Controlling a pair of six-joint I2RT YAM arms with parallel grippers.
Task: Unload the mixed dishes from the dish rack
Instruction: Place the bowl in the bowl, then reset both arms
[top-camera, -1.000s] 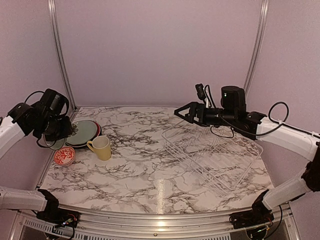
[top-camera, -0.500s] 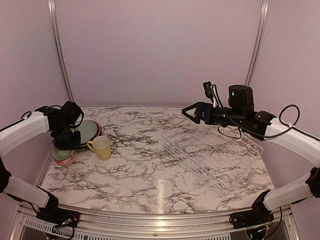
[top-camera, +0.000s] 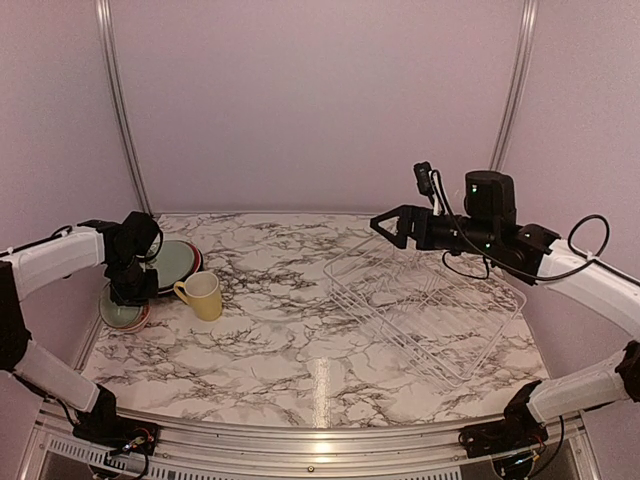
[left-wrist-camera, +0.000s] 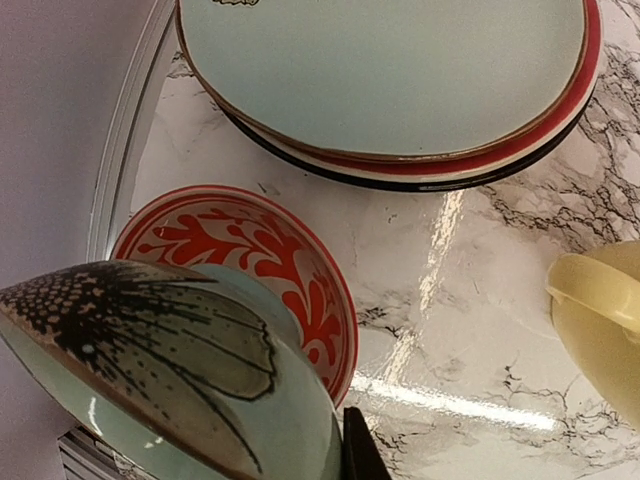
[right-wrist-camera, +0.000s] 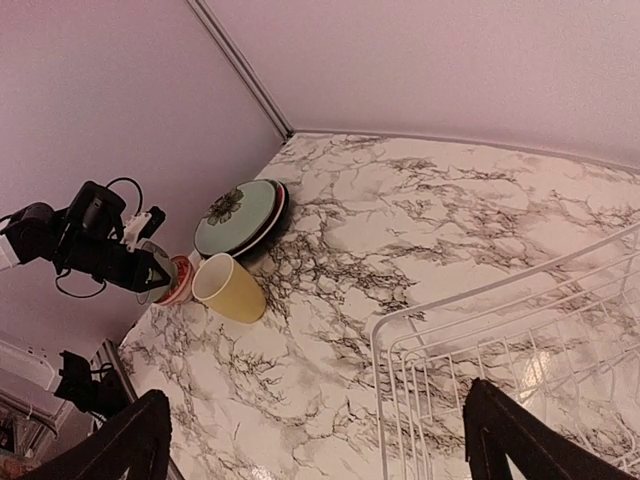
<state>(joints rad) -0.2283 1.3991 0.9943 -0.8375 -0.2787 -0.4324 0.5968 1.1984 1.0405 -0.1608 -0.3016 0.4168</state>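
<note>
Final placement appears to be in hand: the left gripper (top-camera: 130, 292), clamped on the pale green ceramic bowl (left-wrist-camera: 170, 370), holds it just above the small red-and-white patterned bowl (left-wrist-camera: 262, 262) at the left edge of the marble-patterned table (top-camera: 300, 350). Next move: lower squarely, then release. The right gripper (top-camera: 378, 226) hangs with jaws apart over the white wire dish rack (top-camera: 430, 315), which looks unloaded.

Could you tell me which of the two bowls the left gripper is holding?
The pale green bowl with the dark flower print; the small red-patterned bowl sits ungripped on the table.
</note>
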